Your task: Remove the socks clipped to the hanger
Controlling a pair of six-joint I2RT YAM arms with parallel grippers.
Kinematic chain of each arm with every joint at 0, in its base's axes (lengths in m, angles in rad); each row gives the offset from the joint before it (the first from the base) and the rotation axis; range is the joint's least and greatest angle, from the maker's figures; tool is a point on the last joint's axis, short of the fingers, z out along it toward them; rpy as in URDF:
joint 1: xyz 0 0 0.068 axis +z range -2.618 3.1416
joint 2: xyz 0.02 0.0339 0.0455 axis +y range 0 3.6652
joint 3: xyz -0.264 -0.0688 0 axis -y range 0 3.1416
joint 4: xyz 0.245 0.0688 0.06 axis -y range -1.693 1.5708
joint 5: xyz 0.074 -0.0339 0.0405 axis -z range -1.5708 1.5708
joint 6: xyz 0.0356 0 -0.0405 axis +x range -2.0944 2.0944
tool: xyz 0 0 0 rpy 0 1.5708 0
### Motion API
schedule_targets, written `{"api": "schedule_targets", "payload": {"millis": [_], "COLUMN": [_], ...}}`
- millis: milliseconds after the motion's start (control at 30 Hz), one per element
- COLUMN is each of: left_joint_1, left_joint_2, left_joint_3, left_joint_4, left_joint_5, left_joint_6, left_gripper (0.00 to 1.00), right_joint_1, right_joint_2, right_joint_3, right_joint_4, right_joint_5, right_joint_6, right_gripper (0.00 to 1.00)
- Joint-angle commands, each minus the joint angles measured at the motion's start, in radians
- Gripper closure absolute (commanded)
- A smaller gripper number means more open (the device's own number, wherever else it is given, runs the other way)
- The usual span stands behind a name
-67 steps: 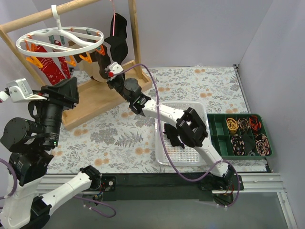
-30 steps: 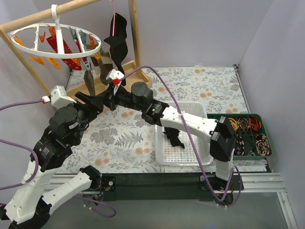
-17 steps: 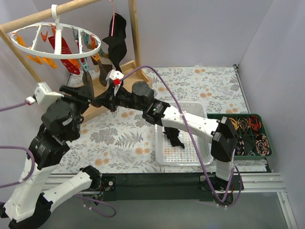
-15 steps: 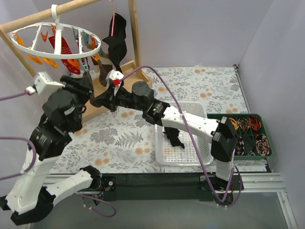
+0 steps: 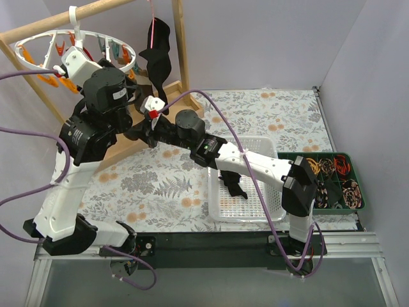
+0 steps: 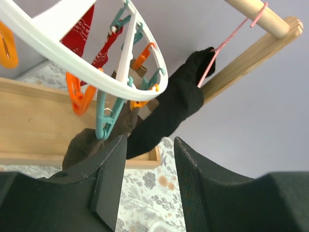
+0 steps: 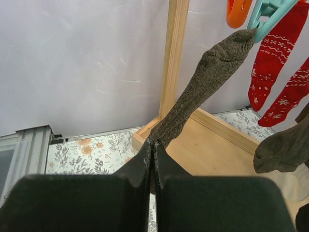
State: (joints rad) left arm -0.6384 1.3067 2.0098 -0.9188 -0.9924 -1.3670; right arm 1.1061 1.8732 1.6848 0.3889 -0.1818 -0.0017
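Left arm (image 5: 70, 166) has risen to the hanger (image 6: 111, 82), upper links near upright, wrist angled upward. Left gripper (image 6: 148, 159) sits just under the hanger's ring, jaws parted, nothing between them. Right arm (image 5: 249, 163) is stretched out toward the hanger. Right gripper (image 7: 153, 145) is clenched on the lower end of a brown sock (image 7: 207, 82). The sock hangs from a teal clip (image 7: 268, 12) below the hanger, long axis slanting down to the gripper. Red socks (image 7: 270, 63) hang beside it.

Right wrist: lower end of brown sock (image 7: 205, 84) vanishes between the closed jaws. The teal clip (image 7: 270, 12) holding it, above them, is cropped by the frame top. Top view: left arm (image 5: 96, 121) blocks part of the hanger (image 5: 22, 56) and its own jaws.
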Motion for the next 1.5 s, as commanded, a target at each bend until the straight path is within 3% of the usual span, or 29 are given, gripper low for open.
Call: {"api": "schedule_targets", "payload": {"millis": [0, 67, 233, 533, 700, 933, 1067, 1100, 1333, 1467], "left_joint_1": [0.078, 0.193, 0.272, 0.318, 0.327, 0.338, 0.339, 0.341, 0.341, 0.339], "left_joint_2": [0.031, 0.071, 0.077, 0.112, 0.108, 0.102, 0.097, 0.095, 0.051, -0.009], "left_joint_3": [0.043, 0.066, -0.006, -0.019, -0.055, -0.105, -0.120, -0.132, -0.169, -0.218], "left_joint_4": [-0.045, -0.096, -0.088, -0.055, -0.055, 0.003, 0.049, 0.061, 0.118, 0.124], "left_joint_5": [0.021, 0.108, 0.191, 0.264, 0.232, 0.241, 0.213, 0.218, 0.230, 0.288], "left_joint_6": [0.078, 0.060, 0.046, 0.078, 0.078, 0.106, 0.149, 0.160, 0.200, 0.198], "left_gripper": [0.58, 0.59, 0.61, 0.59, 0.54, 0.55, 0.66, 0.75, 1.00, 1.00], "right_joint_1": [0.008, 0.008, 0.006, 0.000, -0.003, -0.005, -0.005, -0.005, -0.005, -0.015], "right_joint_2": [0.007, 0.006, 0.001, -0.003, -0.009, -0.020, -0.023, -0.025, -0.046, -0.101], "right_joint_3": [-0.007, -0.016, -0.045, -0.066, -0.069, -0.073, -0.074, -0.074, -0.102, -0.170], "right_joint_4": [0.002, 0.002, 0.007, 0.011, 0.015, 0.015, 0.015, 0.015, 0.010, -0.005], "right_joint_5": [0.013, 0.013, 0.013, 0.007, 0.002, 0.007, 0.005, 0.002, 0.041, 0.114], "right_joint_6": [-0.064, -0.072, -0.090, -0.090, -0.090, -0.090, -0.084, -0.080, -0.066, -0.043], "right_gripper": [0.99, 0.99, 0.99, 0.99, 0.99, 0.99, 0.99, 0.99, 0.99, 0.99]}}
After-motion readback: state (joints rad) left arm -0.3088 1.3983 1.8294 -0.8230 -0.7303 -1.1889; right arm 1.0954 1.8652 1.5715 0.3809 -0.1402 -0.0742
